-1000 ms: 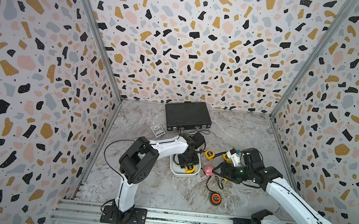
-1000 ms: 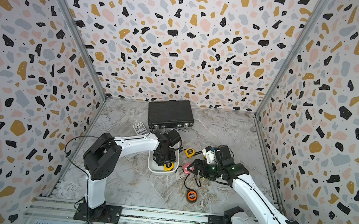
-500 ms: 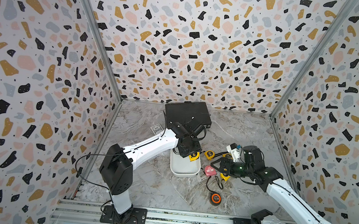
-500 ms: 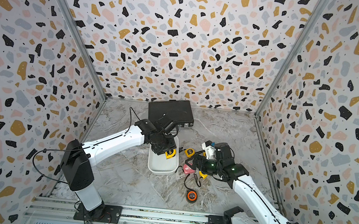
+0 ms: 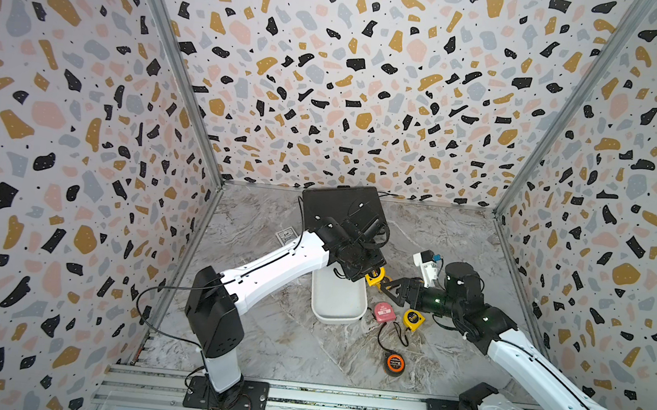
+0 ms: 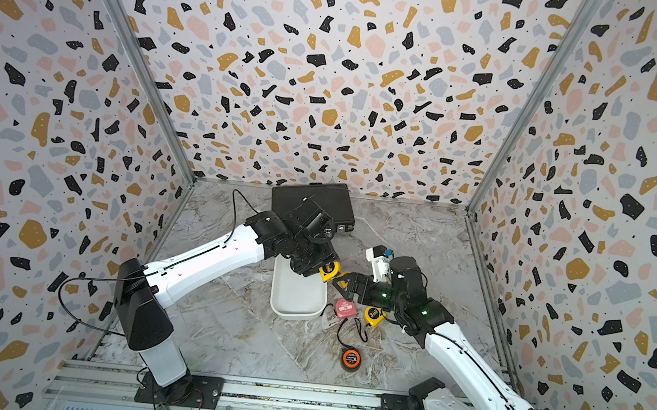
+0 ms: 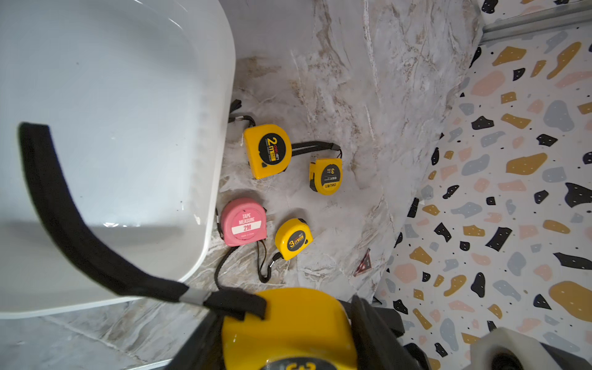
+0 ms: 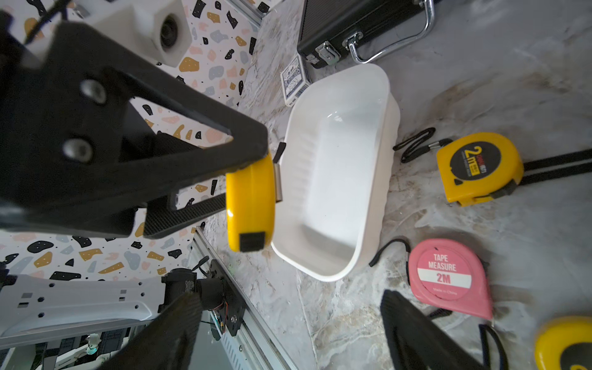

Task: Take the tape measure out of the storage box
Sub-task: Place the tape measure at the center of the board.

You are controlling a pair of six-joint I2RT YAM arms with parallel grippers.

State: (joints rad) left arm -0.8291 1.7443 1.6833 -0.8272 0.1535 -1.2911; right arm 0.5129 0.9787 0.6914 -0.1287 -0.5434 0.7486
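I'm seeing glossy white shells covering the left arm (image 5: pixel 283 265) and right arm (image 5: pixel 542 374), black joints breaking them up; a thin black cable (image 5: pixel 137 303) is trailing off the left (green lights (image 5: pixel 436 300) are glowing on the right), silver screws (image 8: pixel 93 91) glinting on the left gripper (image 8: pixel 240 179).

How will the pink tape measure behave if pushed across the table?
The pink tape measure lies flat on its broad face, so it would likely slide, not roll. Its loose strap looks floppy and would probably trail behind.
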